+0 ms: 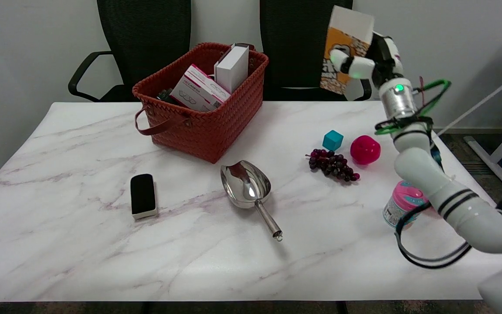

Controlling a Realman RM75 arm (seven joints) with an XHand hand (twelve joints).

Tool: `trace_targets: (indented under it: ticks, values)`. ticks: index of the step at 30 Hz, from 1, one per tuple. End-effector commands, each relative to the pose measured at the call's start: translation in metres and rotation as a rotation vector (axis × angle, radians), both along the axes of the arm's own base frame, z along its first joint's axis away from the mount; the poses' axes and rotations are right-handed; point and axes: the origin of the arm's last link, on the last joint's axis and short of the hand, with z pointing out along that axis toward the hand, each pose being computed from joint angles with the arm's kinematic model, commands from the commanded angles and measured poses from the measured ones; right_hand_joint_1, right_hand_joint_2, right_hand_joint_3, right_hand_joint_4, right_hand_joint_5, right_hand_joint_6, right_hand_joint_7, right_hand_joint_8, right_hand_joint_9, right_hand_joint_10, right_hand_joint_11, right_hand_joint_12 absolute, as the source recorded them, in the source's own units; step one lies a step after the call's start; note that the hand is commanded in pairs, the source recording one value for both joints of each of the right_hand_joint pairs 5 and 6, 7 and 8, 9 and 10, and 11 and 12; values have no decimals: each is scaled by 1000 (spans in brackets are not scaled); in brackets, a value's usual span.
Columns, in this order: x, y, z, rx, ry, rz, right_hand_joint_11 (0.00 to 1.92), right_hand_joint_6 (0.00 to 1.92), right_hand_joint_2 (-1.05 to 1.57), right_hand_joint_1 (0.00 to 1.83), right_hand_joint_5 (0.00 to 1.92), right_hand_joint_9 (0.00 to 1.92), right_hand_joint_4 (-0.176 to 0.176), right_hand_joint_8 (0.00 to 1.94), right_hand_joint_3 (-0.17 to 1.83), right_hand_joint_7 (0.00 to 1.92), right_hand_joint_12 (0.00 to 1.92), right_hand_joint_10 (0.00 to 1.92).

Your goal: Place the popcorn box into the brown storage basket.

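The popcorn box (343,43), white-topped with orange and black print, hangs tilted in the air at the upper right, well above the table's far edge. My right hand (366,61) grips it from the right side, fingers wrapped across its front. The brown woven storage basket (216,126) stands at the back of the table, left of the box, with a handle hanging at its front. Inside it lie a pink-and-white carton (199,88) and an upright white box (232,66).
On the marble table (59,244) lie a black eraser block (142,196), a steel scoop (249,187), a teal cube (333,140), dark grapes (334,165), a pink ball (365,149) and a pink-lidded jar (401,205) partly behind my forearm. Two black chairs stand behind.
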Motion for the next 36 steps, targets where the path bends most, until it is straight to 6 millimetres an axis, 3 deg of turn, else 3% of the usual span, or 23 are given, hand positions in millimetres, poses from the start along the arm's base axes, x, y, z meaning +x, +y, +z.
trace_targets:
  ticks: [1,8,16,26,36]
  values:
    - [93,-101,-98,337,68,-39,415,637,285,1191,637,541,0,534,1178,534,415,541]
    - [131,-139,-161,416,92,-27,412,641,281,1190,641,546,0,541,1176,541,412,546]
    - [144,-163,-216,468,86,-68,398,629,266,1187,629,535,0,531,1189,531,398,535]
    - [159,-170,-253,512,102,-85,391,614,230,1181,614,529,0,530,1208,530,391,529]
    - [169,-176,-272,509,149,-112,376,611,229,1177,611,513,0,521,1205,521,376,513]
